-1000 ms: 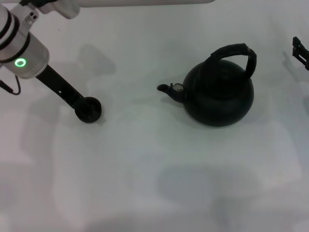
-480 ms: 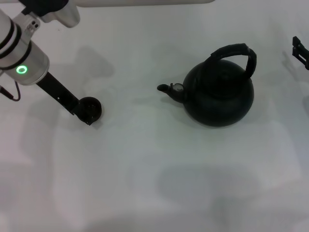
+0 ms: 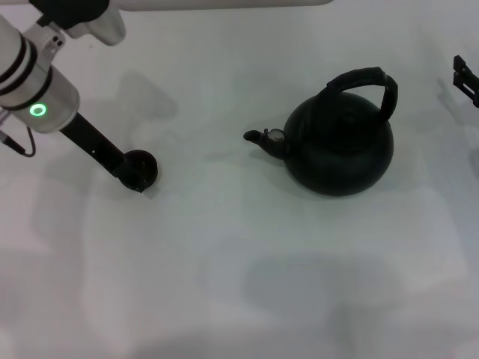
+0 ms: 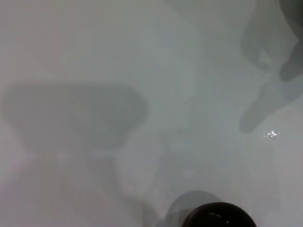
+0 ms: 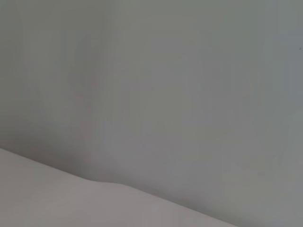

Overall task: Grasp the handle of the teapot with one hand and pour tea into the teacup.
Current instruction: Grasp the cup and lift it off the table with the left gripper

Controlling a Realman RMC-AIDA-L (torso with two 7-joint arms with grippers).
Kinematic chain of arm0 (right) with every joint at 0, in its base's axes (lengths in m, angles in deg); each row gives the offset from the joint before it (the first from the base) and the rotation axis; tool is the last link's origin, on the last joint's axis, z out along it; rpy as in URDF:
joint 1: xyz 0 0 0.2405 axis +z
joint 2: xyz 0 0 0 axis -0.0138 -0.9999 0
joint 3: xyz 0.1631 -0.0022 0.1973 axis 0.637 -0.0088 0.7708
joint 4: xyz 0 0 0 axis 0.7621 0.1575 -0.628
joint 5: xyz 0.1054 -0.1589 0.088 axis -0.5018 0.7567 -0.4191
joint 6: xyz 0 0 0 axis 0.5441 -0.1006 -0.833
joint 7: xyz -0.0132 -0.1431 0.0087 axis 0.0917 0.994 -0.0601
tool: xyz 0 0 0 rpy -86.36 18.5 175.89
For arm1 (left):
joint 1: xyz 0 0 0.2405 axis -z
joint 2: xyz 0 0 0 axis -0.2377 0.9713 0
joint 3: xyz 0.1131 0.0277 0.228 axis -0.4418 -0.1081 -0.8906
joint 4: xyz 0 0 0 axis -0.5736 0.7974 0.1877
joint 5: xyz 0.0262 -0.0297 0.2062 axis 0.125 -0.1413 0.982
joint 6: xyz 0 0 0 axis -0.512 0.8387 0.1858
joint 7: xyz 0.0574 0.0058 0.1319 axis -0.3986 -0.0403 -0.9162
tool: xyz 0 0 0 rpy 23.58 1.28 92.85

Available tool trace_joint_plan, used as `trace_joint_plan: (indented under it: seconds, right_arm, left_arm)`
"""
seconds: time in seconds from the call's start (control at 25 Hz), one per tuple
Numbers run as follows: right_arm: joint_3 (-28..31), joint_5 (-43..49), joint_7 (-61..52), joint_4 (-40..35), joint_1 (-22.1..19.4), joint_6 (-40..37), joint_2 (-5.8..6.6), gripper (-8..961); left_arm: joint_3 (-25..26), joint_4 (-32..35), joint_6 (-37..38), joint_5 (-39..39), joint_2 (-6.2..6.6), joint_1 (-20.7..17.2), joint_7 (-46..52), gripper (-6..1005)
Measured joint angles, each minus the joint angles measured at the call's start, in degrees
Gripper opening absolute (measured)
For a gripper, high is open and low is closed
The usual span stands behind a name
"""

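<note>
On the desk (image 3: 224,284): white and bare-looking around the two task things; both sit on it
Teapot (image 3: 340,146): upright, right of centre; spout aimed toward the robot's left; nothing is touching it
Handle (image 3: 363,81): arches over the top, totally free; no grasp yet
Teacup (image 3: 138,168): well apart from the teapot, over on the left; its rim also peeks into the left wrist view (image 4: 218,215); can't see any tea in it from here
Left end effector (image 3: 123,164): dark finger reaching right at the teacup, can't tell if it's gripping it or if it's open or closed
Right end effector (image 3: 465,78): just a sliver at the right edge, near the teapot but off it; can't tell if open or closed
Progress: basically the start imo; left finger is at the cup, but grasping the handle, lifting, tilting and pouring are all left
</note>
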Motion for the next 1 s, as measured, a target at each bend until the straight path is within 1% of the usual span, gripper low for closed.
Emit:
trace_joint_plan:
  seconds: [0.2, 1.0]
  right_arm:
    - [0.0, 0.0, 0.0, -0.1, 0.0, 0.0, 0.00, 843]
    - [-0.1, 0.0, 0.0, -0.2, 0.1, -0.3, -0.07, 843]
  left_arm:
    - [-0.4, -0.1, -0.5, -0.3, -0.30, 0.1, -0.1, 877]
    - [-2.5, -1.6, -4.2, -0.5, -0.50, 0.0, 0.0, 877]
